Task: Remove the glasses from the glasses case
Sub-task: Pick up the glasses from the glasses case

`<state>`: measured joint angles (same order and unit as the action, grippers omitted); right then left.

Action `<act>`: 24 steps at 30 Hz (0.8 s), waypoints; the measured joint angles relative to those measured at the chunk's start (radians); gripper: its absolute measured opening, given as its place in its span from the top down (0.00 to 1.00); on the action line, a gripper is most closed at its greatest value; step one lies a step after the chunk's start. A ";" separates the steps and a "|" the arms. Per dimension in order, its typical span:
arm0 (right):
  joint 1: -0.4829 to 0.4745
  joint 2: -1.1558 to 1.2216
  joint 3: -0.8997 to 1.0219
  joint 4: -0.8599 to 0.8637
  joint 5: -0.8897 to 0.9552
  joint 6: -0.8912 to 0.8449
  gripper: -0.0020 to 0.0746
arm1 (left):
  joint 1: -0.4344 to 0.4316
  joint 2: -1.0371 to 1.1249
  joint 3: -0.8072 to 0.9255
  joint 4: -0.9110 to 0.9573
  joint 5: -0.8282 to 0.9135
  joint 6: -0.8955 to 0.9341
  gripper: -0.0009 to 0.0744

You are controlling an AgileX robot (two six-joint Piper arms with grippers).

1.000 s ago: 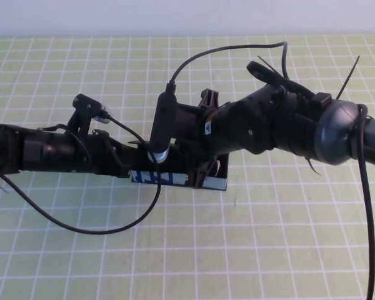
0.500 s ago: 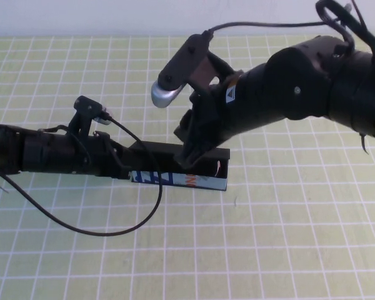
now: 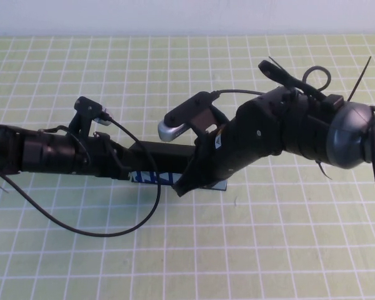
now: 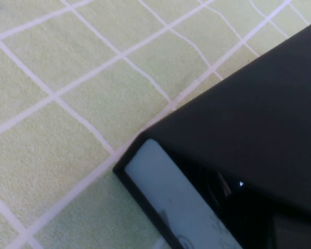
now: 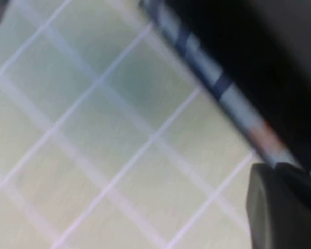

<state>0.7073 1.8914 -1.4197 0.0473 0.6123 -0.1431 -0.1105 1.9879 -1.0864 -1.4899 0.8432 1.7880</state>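
Observation:
The glasses case lies at the table's middle, black with a blue and white printed front strip; my right arm hides its right part. My left gripper lies at the case's left end, dark against dark. The left wrist view shows the case's flat black lid and a pale face under it. My right gripper points down-left at the case's front edge, fingers together in a narrow tip. The right wrist view, blurred, shows the strip and a dark finger. The glasses are hidden.
A pale green tablecloth with a white grid covers the table. A black cable from the left arm loops onto the cloth in front of the case. A white wall runs along the far edge.
My right gripper stood spread over the case, rose up and back half a second ago, and has now come down at the case's front edge. The left arm has not moved.

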 joint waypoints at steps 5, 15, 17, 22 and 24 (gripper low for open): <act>-0.031 0.011 0.000 -0.008 -0.120 0.038 0.99 | 0.000 0.002 0.000 0.006 0.009 -0.002 0.99; -0.094 0.049 -0.028 -0.005 -0.249 0.053 0.99 | 0.002 0.010 0.000 0.012 0.039 -0.022 0.99; -0.102 0.064 -0.052 0.004 -0.249 0.053 0.99 | 0.002 0.010 0.000 0.019 0.040 -0.024 0.99; -0.107 0.090 -0.131 0.013 -0.217 0.053 0.99 | 0.002 0.010 0.000 0.033 0.047 -0.032 0.99; -0.108 0.106 -0.169 0.017 -0.196 0.053 0.99 | 0.002 0.010 0.000 0.034 0.047 -0.034 0.99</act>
<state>0.5991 1.9977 -1.5886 0.0641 0.4165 -0.0901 -0.1086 1.9978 -1.0864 -1.4563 0.8899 1.7539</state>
